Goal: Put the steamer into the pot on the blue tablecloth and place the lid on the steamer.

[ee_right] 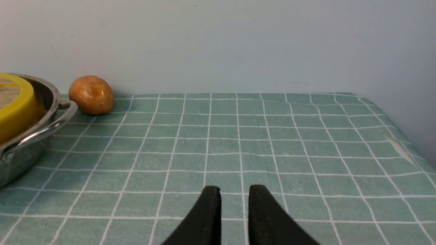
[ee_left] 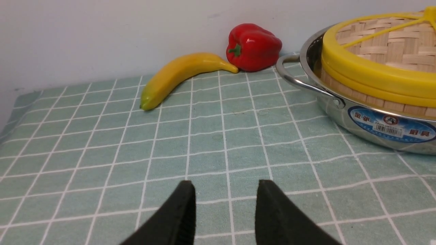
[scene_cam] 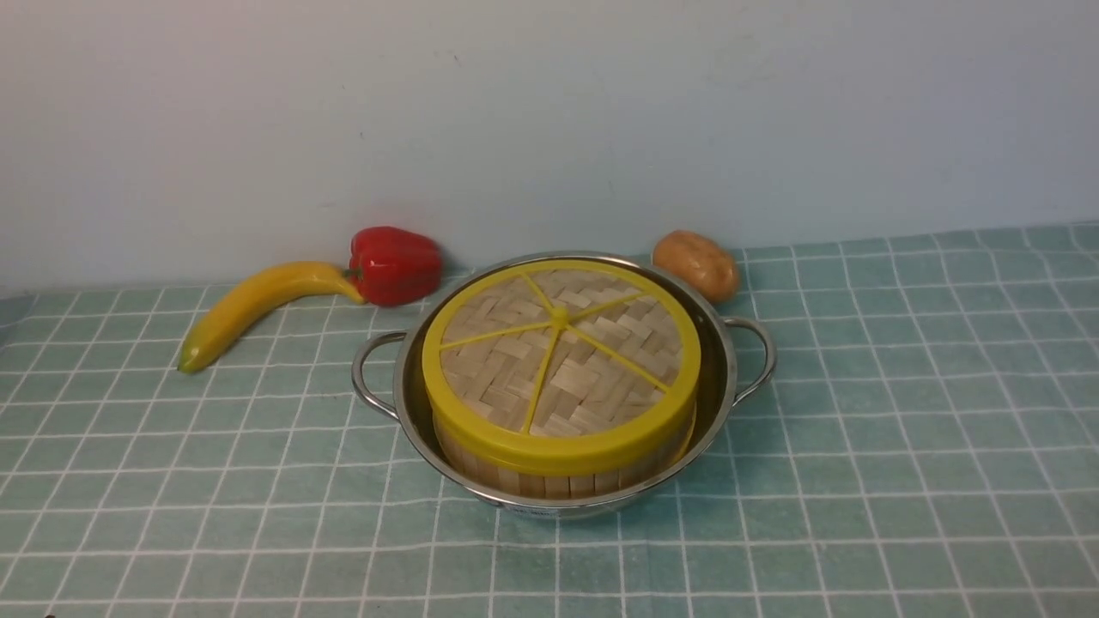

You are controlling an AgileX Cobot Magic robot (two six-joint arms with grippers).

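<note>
The steamer (scene_cam: 558, 476) was seated in the pot (scene_cam: 725, 360) on the blue tablecloth (scene_cam: 901, 412), and the lid (scene_cam: 558, 360) was laid flat on it. The left hand (ee_left: 224, 190) and right hand (ee_right: 234, 192) were held parted, nothing gripped, over bare cloth

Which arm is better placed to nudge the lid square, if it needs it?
Probably the left: its end effector is open and empty, with the lid, steamer and pot close by. The right end effector sees only their edge.
</note>
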